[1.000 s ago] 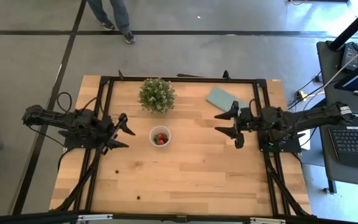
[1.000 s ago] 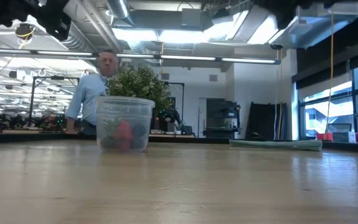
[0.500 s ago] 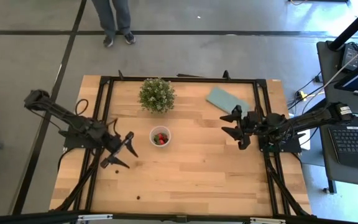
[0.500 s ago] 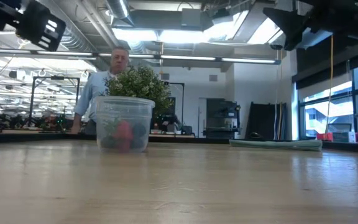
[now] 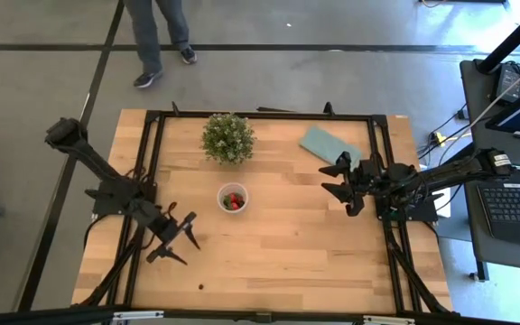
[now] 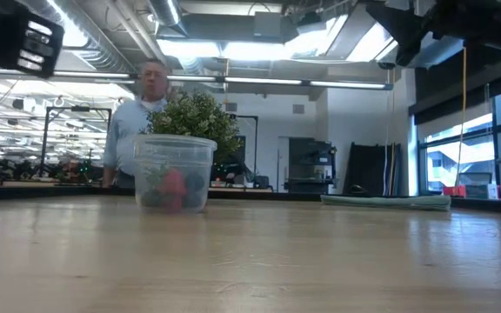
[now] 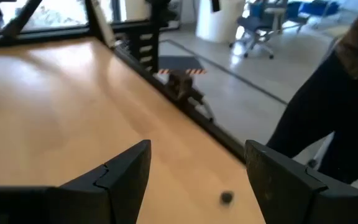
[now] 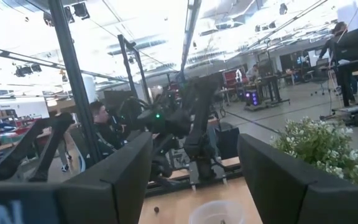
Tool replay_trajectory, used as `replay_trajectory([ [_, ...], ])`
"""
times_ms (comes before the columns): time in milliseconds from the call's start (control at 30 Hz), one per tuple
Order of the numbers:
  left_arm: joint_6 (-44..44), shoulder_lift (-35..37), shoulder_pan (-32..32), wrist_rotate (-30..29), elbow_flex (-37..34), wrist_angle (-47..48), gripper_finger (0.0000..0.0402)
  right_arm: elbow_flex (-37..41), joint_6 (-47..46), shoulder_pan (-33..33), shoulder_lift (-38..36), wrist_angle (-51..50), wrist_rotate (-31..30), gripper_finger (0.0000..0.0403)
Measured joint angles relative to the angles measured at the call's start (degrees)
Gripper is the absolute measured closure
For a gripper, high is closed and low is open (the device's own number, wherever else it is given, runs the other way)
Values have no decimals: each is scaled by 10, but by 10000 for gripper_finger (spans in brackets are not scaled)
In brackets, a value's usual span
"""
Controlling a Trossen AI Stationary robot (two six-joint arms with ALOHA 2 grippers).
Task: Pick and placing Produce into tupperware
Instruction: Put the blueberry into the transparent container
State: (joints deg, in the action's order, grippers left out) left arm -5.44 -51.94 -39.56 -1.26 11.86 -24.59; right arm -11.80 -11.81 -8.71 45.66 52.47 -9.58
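The tupperware (image 5: pixel 233 197) is a small clear cup standing mid-table; red strawberries and something dark lie in it, seen through its wall in the low view (image 6: pixel 174 174). One dark berry (image 5: pixel 202 288) lies alone on the wood close to the table's near edge; the left wrist view shows this berry (image 7: pixel 227 197) ahead between the fingers. My left gripper (image 5: pixel 179 242) is open above the table, left of and nearer than the cup, partway to that berry. My right gripper (image 5: pixel 340 187) is open and held above the table's right part, facing the cup (image 8: pixel 219 213).
A bushy green potted plant (image 5: pixel 228 137) stands just beyond the cup. A flat teal cloth (image 5: pixel 325 143) lies at the far right. A black frame rail (image 5: pixel 143 181) borders the table. A person (image 5: pixel 156 36) walks on the floor past the far edge.
My left gripper has swung from beside the cup's left toward the table's near edge, closing on the lone dark berry, and has stayed open. The person beyond the far edge has stepped nearer to the table. The cup and its berries have kept still.
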Motion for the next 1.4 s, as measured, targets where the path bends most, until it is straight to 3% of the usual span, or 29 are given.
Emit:
replay_trajectory([
  [167, -7, -61, -43, -34, 0, -76, 151, -7, -3, 0, 16, 0, 0, 164],
  [500, -65, -172, -119, -164, 0, -168, 151, -8, -45, 0, 31, -4, 0, 164],
  [1033, -90, -425, -154, -203, 101, -207, 151, -8, -77, 0, 31, -5, 1, 164],
  [1267, -100, -514, -166, -211, 108, -331, 151, -8, -75, -14, 31, -6, 2, 164],
  [1400, -109, -541, -173, -217, 108, -348, 151, -8, -74, -21, 31, -7, 2, 164],
])
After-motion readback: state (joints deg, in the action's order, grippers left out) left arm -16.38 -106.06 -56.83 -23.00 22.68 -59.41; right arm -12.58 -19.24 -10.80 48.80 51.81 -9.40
